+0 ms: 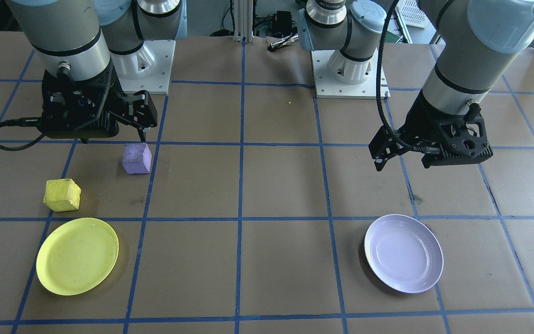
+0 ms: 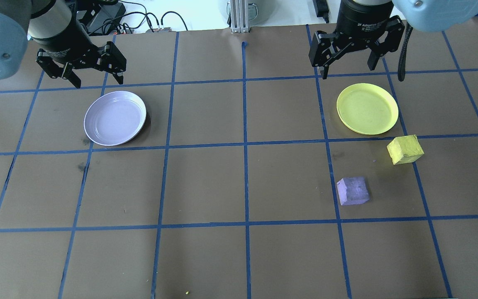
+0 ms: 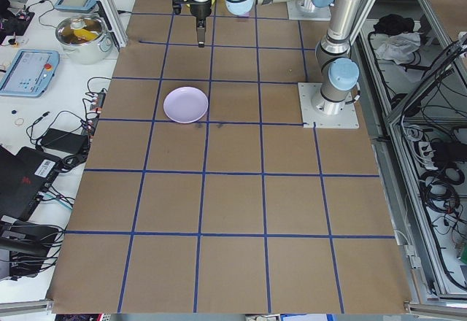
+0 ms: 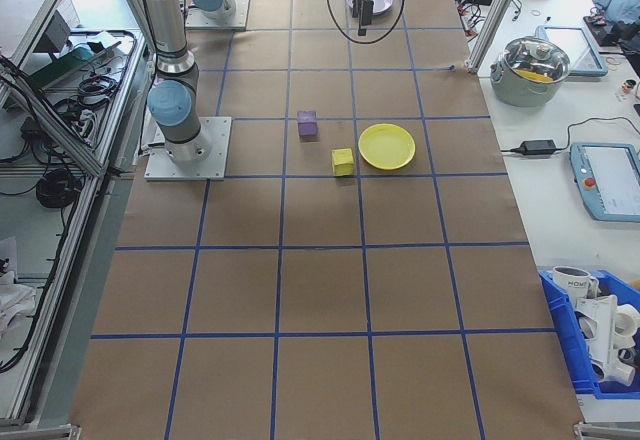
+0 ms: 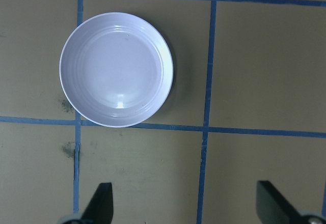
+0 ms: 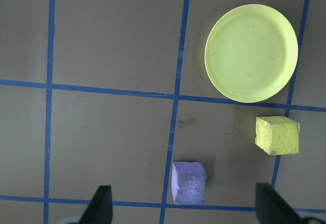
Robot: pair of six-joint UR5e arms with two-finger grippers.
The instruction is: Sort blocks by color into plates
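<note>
The yellow block (image 2: 405,149) and the light purple block (image 2: 352,190) both lie on the table on my right side. The yellow one sits just beside the yellow plate (image 2: 367,108), apart from it. That plate holds nothing. My right gripper (image 2: 349,68) hangs open high above the table on my side of the plate; in its wrist view the purple block (image 6: 189,183) lies between the open fingers and the yellow block (image 6: 277,135) to the right. The lavender plate (image 2: 115,118), with nothing in it, is on the left, and my left gripper (image 2: 82,72) hovers open beyond it.
Brown paper with a blue tape grid covers the table. The two arm bases (image 1: 142,69) (image 1: 348,74) stand at the robot's edge. Side benches hold a lidded pot (image 4: 540,65), tablets and cables, all off the table.
</note>
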